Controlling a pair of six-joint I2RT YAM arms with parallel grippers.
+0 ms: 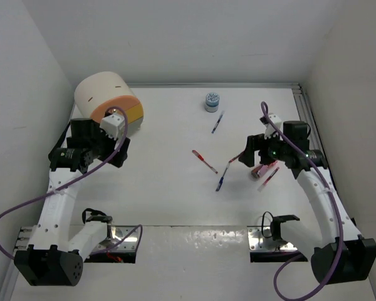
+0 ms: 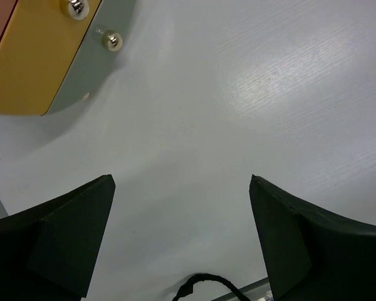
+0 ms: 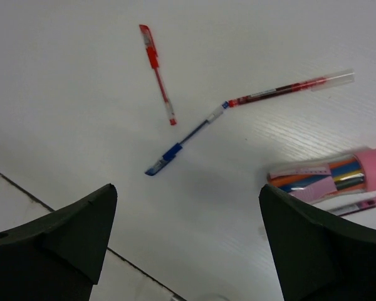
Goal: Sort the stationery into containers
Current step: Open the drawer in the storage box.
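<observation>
**Right claw wide over the pens, nothing held**

Your right claw (image 3: 188, 188) hangs wide apart and empty. The closest target looks to be the blue pen (image 3: 185, 141). Turn the wrist so the jaws cross its barrel and pinch at the middle, clear of the red-capped pen (image 3: 156, 72) and the clear red pen (image 3: 291, 88) at its end.

Count:
- two blue pens, the second blue pen (image 1: 218, 122) lying farther out
- two red pens
- one pink pen (image 3: 354, 205)
- one tube of coloured pens (image 3: 326, 179)
- one tub (image 1: 212, 101)
- one drawer unit, far left

Your left claw (image 2: 182, 182) is wide and empty beside the drawer unit.
</observation>
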